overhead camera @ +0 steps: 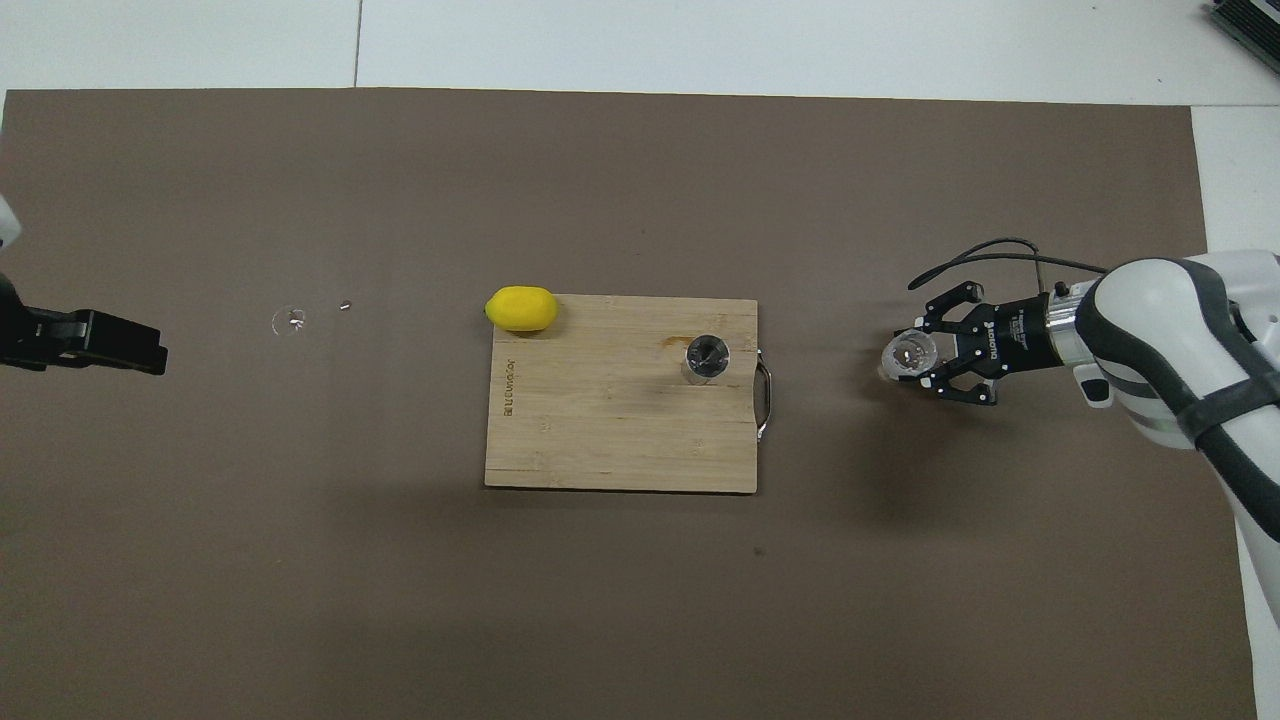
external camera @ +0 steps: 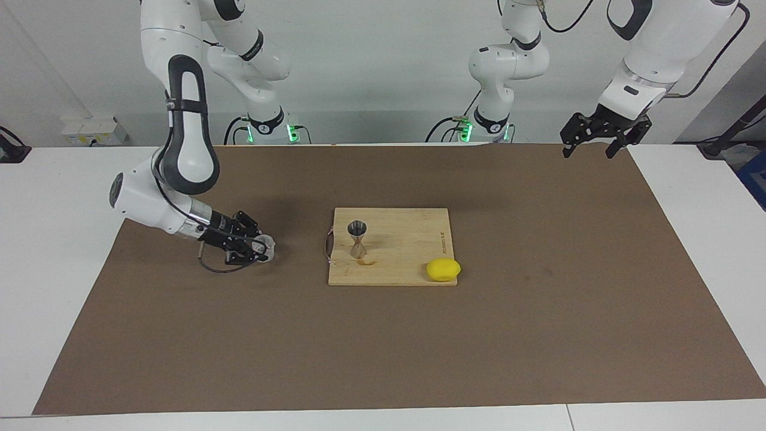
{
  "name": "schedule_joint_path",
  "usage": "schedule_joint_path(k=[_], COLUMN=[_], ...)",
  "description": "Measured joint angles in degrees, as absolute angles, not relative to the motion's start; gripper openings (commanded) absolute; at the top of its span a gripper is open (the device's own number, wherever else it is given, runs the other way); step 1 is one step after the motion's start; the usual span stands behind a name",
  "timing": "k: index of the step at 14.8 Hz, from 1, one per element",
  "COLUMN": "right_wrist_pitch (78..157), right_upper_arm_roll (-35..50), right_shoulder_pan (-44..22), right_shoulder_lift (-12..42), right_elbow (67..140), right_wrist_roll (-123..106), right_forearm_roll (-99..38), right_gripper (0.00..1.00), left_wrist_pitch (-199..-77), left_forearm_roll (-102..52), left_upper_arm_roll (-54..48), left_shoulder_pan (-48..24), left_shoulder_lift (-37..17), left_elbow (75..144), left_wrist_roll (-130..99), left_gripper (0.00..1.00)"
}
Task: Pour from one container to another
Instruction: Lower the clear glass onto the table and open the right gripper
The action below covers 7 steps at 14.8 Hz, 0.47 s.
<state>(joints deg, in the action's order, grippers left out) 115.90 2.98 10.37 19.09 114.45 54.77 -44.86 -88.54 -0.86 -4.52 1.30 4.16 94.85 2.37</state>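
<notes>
On the cutting board (external camera: 413, 239), writing too small to read.

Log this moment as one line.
right gripper: shut on clear ribbed glass tumbler, low over brown mat | silvery hourglass jigger: upright on wooden board | left gripper: open, waiting

right pincer (external camera: 261, 246) grips tumbler (external camera: 265, 245) | jigger (external camera: 358, 239) upright on board (external camera: 413, 251)

Bright, even light from above. Soft diffuse shadows on the brown mat (external camera: 538, 311) beside the cutting board (external camera: 407, 251). Both views sharp; no glare or edge distortion.
</notes>
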Motion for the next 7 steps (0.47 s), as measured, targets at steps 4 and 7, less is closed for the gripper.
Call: schedule_joint_path(k=[4, 7], right_wrist_pitch=[115.8, 115.91], right_upper_arm_roll=[3.01, 3.01], right_shoulder_pan=[11.47, 11.48], right_shoulder_lift=[20.8, 20.77], right_elbow=[114.65, 115.02], right_wrist_roll=[53.14, 53.14], right_forearm_roll=[-45.46, -45.6], right_gripper=[0.56, 1.0], left_wrist_pitch=[-88.53, -88.53], left_forearm_roll=[-0.86, -0.86], left_upper_arm_roll=[-4.52, -4.52], left_shoulder_pan=[1.3, 1.3], left_shoulder_lift=[4.16, 4.16], left_elbow=[94.85, 94.85], left_wrist_roll=[2.37, 2.37], left_gripper=[1.0, 1.0])
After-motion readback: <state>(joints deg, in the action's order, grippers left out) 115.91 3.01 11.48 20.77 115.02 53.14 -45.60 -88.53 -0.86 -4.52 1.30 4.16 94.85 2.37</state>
